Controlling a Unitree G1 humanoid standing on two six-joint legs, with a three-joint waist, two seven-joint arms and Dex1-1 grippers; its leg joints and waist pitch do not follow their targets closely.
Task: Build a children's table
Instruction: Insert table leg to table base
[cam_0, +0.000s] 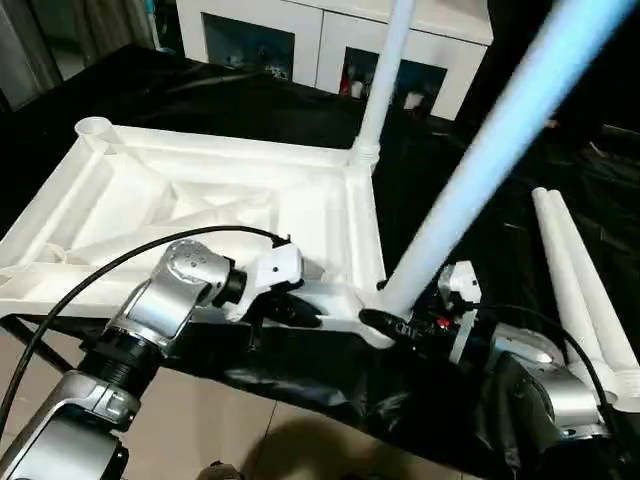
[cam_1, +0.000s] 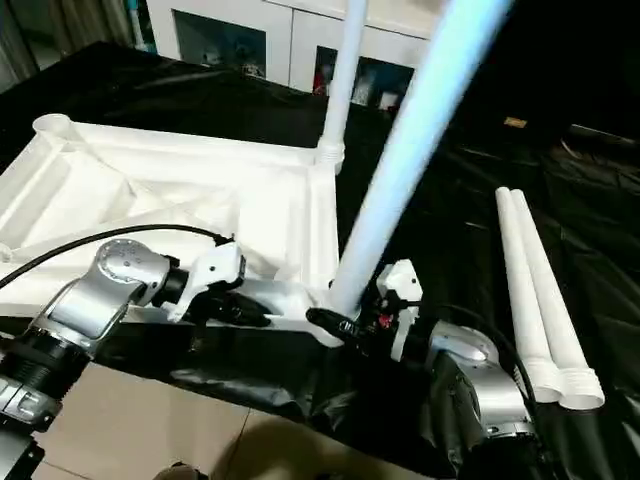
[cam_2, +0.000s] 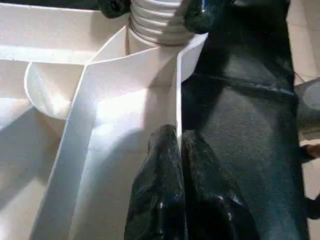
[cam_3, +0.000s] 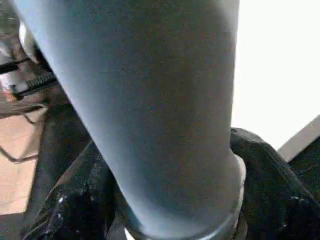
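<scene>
In the left eye view the children's table top (cam_0: 200, 200) lies upside down across the left and centre of the frame on a black sheet (cam_0: 470, 190), its ribbed underside facing up. One leg (cam_0: 385, 75) stands upright in the far corner socket at upper centre, and a second leg (cam_0: 500, 150) slants from the near corner socket at lower centre up to the upper right. The left gripper (cam_0: 300, 312) sits at lower centre-left, its black fingers pinched on the near wall of the top. The right gripper (cam_0: 395, 322) sits at lower centre, its fingers set around the base of the slanted leg. Two spare legs (cam_0: 585, 290) lie side by side on the sheet at right, and a white cabinet (cam_0: 330, 40) stands along the top edge. In the left wrist view the two black fingers (cam_2: 165, 195) rise from the bottom edge, nearly together, with the thin white wall between them; the threaded leg end (cam_2: 157, 22) sits in its socket at top centre. In the right wrist view the slanted leg fills the middle, with a black finger (cam_3: 265, 170) on either side of its base, touching it.
</scene>
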